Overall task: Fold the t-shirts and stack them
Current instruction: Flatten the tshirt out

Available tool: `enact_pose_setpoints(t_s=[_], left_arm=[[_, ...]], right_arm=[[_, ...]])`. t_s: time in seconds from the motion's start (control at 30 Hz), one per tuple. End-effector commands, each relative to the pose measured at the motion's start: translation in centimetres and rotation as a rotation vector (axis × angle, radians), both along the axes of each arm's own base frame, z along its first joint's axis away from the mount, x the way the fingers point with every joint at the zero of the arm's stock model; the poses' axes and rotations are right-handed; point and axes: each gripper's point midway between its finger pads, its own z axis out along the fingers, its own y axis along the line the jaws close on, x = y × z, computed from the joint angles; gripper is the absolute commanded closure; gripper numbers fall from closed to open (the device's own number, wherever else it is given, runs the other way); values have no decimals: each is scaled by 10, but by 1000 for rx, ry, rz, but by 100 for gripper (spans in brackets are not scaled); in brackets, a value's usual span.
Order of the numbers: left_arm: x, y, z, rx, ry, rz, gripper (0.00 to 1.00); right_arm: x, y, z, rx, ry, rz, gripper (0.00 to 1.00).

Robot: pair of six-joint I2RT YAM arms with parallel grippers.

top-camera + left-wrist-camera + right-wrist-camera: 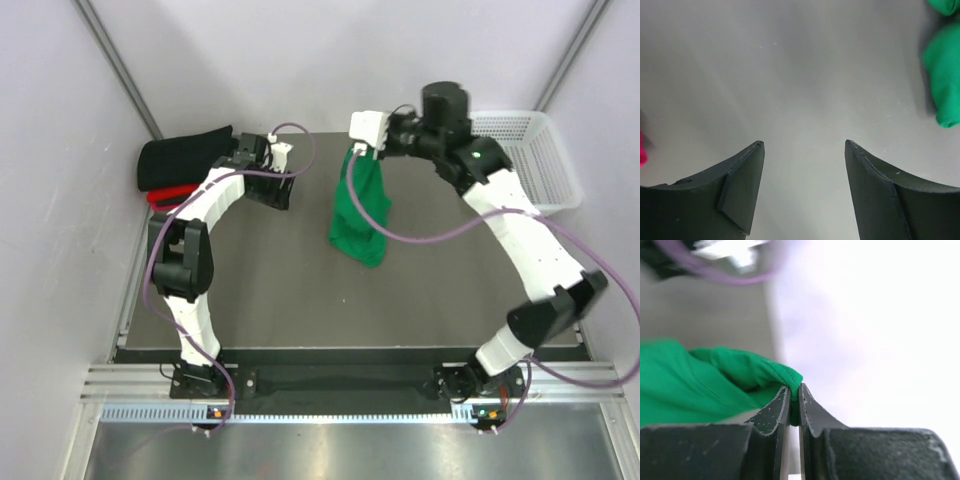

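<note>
We see the bright green cloth t-shirt (362, 215) hanging bunched and unfolded near 12 o'clock, above the dark table (280, 300). The right gripper (794, 388) is clamped on its top edge, and the right arm (520, 240) stretches forward from 5 o'clock. At 10 o'clock the black t-shirt (180, 155) lies on the red t-shirt (165, 195), seemingly already stacked. We judge that 1 of 3 remains. The left gripper (804, 144) hovers between the pile and the green shirt, jaws apart and empty.

Even bright light; wrist views blur the green t-shirt (700, 385).
</note>
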Motion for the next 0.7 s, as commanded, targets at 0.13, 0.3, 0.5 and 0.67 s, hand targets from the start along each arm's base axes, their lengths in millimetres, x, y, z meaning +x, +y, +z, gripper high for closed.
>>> enact_pose_setpoints(t_s=[0.13, 0.3, 0.5, 0.67], left_arm=[[25, -16, 40, -59, -117, -44, 34], [15, -41, 22, -142, -50, -122, 41], [-9, -92, -10, -320, 114, -242, 44], [2, -124, -29, -285, 103, -259, 43]], right_arm=[[67, -81, 64, 118, -287, -331, 100], [83, -130, 21, 66, -204, -449, 100], [74, -148, -5, 31, -140, -503, 100], [56, -152, -6, 19, -120, -491, 100]])
